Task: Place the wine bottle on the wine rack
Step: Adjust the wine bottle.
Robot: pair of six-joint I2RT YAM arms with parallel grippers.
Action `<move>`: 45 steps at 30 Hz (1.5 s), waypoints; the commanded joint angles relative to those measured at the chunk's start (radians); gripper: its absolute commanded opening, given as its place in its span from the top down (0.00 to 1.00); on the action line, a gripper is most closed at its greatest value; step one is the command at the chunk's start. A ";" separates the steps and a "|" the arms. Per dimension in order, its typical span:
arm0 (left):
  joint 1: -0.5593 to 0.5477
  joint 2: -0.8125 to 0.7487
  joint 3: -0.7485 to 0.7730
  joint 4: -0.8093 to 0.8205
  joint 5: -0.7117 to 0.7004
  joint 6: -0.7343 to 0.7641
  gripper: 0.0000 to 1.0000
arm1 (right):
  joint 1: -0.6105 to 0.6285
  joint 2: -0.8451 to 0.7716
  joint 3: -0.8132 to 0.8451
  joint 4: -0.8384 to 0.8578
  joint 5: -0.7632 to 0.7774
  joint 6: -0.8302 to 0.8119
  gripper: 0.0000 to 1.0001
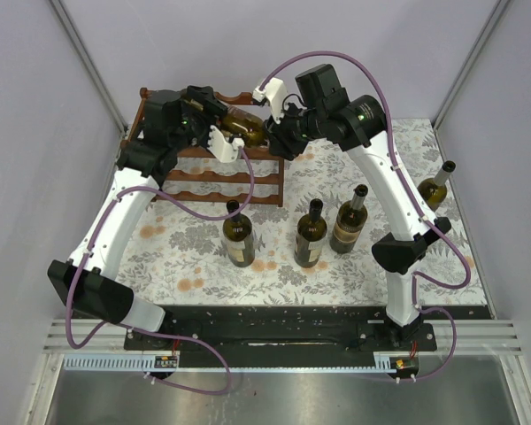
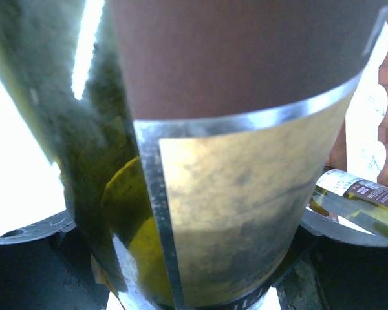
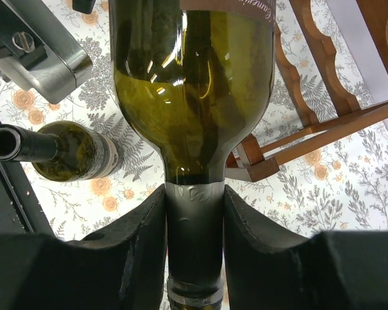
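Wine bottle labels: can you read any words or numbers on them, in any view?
Nothing is fully readable.
Held wine bottle, label edge, right wrist view: pale script, cut off, unreadable.
Its gold label, left wrist view: no text shows.
Second bottle behind it: small print, blurred.
Standing bottles, top view: labels too small.

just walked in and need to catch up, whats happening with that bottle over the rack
One wine bottle is held sideways over the wine rack, apparently not resting on it yet. The left arm has its jaws around the bottle's body; the right arm has its jaws shut on the neck. Four more bottles stand upright on the table in front of the rack.
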State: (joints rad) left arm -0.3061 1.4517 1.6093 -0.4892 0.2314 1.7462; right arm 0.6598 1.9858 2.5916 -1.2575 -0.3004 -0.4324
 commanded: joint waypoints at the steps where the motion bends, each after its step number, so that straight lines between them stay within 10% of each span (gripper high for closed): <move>1: 0.004 -0.047 -0.006 0.122 0.005 0.024 1.00 | 0.017 -0.028 0.028 0.000 -0.060 0.023 1.00; 26: 0.042 -0.010 -0.091 0.377 -0.056 0.029 0.03 | 0.015 -0.067 -0.007 0.030 -0.100 0.072 1.00; 45: 0.153 -0.031 -0.224 0.523 -0.027 0.049 0.01 | 0.017 -0.077 -0.019 0.093 -0.045 0.162 1.00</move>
State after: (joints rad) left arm -0.2119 1.4483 1.4372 -0.1295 0.2790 1.7504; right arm 0.6575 1.9858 2.5519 -1.1744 -0.2974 -0.3134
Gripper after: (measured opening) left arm 0.987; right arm 0.421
